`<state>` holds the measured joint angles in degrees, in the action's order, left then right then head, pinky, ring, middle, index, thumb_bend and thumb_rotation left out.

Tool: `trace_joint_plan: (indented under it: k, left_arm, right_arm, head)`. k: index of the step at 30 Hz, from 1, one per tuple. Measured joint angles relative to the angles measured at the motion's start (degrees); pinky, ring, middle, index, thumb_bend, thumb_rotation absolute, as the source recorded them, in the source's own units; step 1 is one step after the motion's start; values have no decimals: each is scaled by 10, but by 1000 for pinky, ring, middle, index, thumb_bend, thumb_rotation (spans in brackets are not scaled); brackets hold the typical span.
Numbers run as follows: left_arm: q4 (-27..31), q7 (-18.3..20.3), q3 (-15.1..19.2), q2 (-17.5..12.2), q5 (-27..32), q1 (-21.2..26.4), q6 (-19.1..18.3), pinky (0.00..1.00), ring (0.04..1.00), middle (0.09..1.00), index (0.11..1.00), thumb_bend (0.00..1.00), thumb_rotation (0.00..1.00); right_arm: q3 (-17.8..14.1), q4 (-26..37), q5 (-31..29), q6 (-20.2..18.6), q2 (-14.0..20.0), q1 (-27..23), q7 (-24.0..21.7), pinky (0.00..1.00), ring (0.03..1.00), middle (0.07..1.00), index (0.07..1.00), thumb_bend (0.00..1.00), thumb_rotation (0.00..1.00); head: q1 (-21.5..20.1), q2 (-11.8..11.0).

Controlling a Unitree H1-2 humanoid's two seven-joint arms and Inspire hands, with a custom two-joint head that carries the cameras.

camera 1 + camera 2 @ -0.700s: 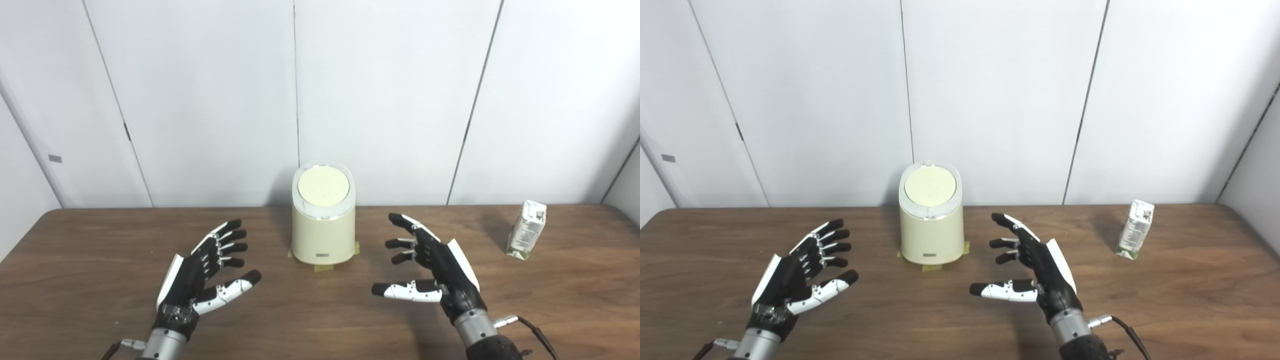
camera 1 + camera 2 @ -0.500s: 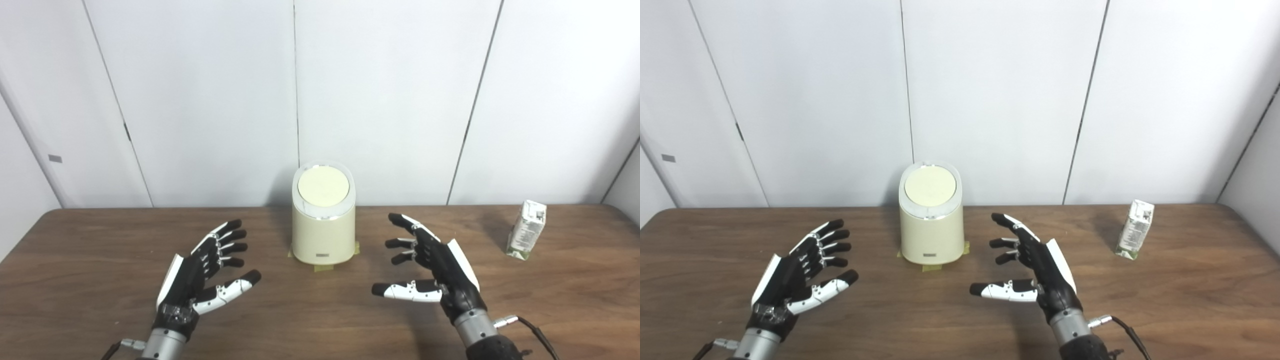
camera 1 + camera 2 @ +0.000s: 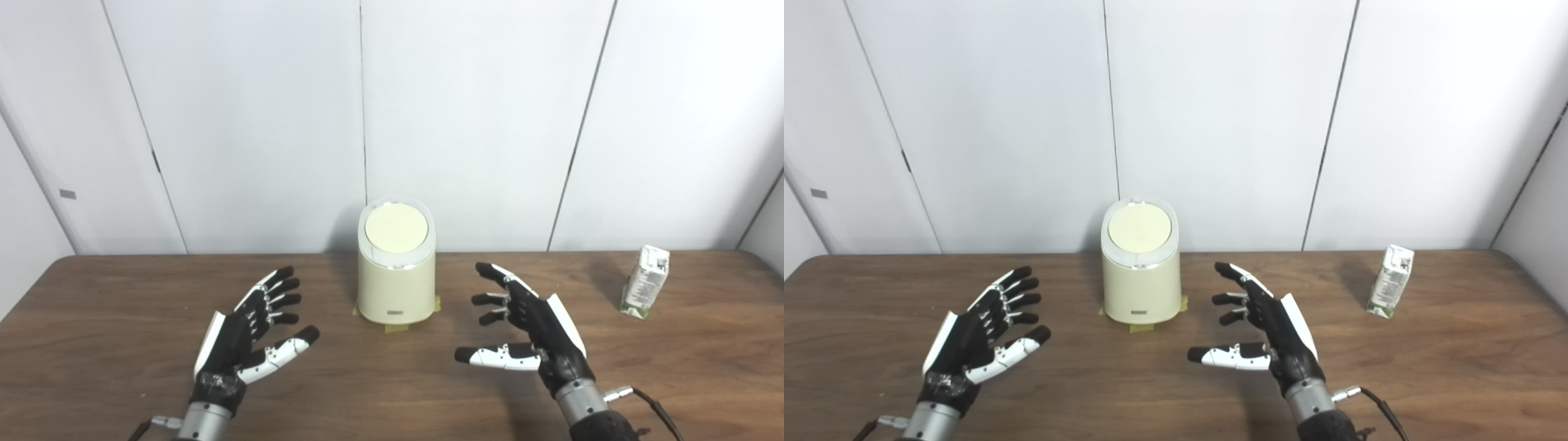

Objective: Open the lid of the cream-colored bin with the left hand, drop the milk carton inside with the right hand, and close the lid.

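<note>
The cream-colored bin (image 3: 396, 288) stands at the table's far middle, its round lid (image 3: 396, 228) down and flat. A milk carton (image 3: 645, 280) stands upright at the far right of the table. My left hand (image 3: 248, 334) hovers over the table left of and nearer than the bin, open, fingers spread, holding nothing. To the right of the bin my right hand (image 3: 530, 331) is open too, thumb pointing inward, well left of the carton. Neither hand touches the bin or the carton.
The brown wooden table (image 3: 392, 392) runs the full width of the view. Yellow tape pieces (image 3: 397, 328) mark the bin's base. White wall panels close off the back. A cable (image 3: 649, 404) trails from my right wrist.
My left hand has stayed where it was, just as open as before. The right hand, bin and carton have not moved.
</note>
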<state>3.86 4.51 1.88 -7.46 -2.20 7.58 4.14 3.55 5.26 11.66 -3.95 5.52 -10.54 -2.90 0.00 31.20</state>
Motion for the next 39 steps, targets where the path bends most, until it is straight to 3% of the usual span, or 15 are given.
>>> trace_joint_plan:
  k: [9,15,26,39]
  left_arm:
    - [-22,-37,-5,8,-56,84,-17,925,986,981,949,891,363]
    - [-54,-55,-25,11,-118,150,-59,888,984,985,951,903,358]
    - [-143,-63,-40,15,-120,270,-76,886,993,985,968,950,319]
    - [-212,-107,-61,47,-167,324,-103,864,991,1000,1000,886,326]
  right_arm:
    - [0,-5,-6,0,-1,-8,0,587,738,894,846,767,126]
    - [0,-10,-9,5,-1,-8,1,587,739,895,851,761,120]
    - [2,-12,-10,13,-1,-8,1,582,732,890,838,761,115]
    - [2,-5,-10,12,-2,-8,2,572,720,885,833,754,112]
  head:
    - [7,-6]
    - [8,-6]
    - [4,-4]
    - [0,1]
